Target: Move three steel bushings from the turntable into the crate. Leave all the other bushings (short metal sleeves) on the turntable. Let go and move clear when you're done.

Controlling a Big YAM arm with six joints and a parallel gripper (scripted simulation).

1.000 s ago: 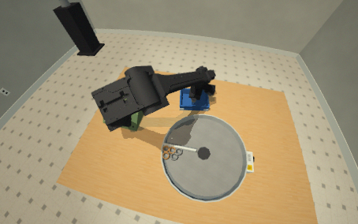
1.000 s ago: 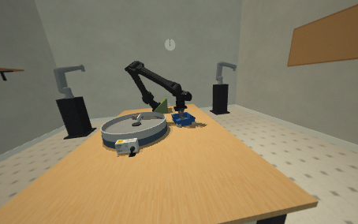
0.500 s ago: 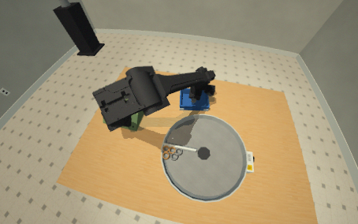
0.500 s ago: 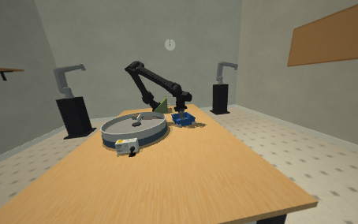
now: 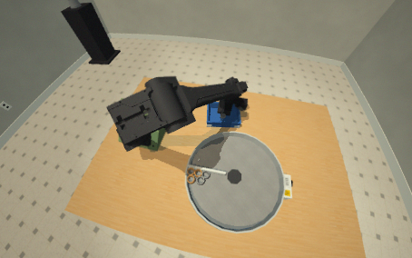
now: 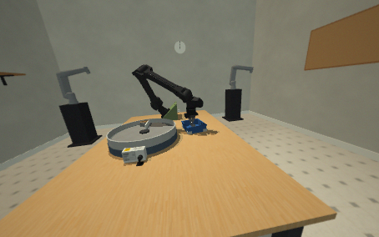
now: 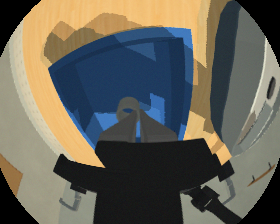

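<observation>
My gripper (image 6: 192, 121) (image 7: 138, 112) is shut on a grey steel bushing (image 7: 127, 106), which shows as a ring at the fingertips in the wrist view. The fingers point down over the blue crate (image 5: 222, 123) (image 6: 196, 128) (image 7: 116, 65), low above its floor. I see no loose bushing in the visible part of the crate; the fingers hide its near part. The grey turntable (image 5: 250, 204) (image 6: 125, 134) stands beside the crate. On its left side in the top view lie copper-coloured bushings (image 5: 191, 183) and grey steel bushings (image 5: 201, 183), close together.
A pale bar (image 5: 215, 171) runs from the turntable's dark hub (image 5: 234, 176) to its rim, right by the bushings. The turntable's raised rim stands between its surface and the crate. A white control box (image 5: 288, 186) (image 6: 133, 154) sits at its outer side. A green wedge (image 6: 172, 113) is near the arm's base.
</observation>
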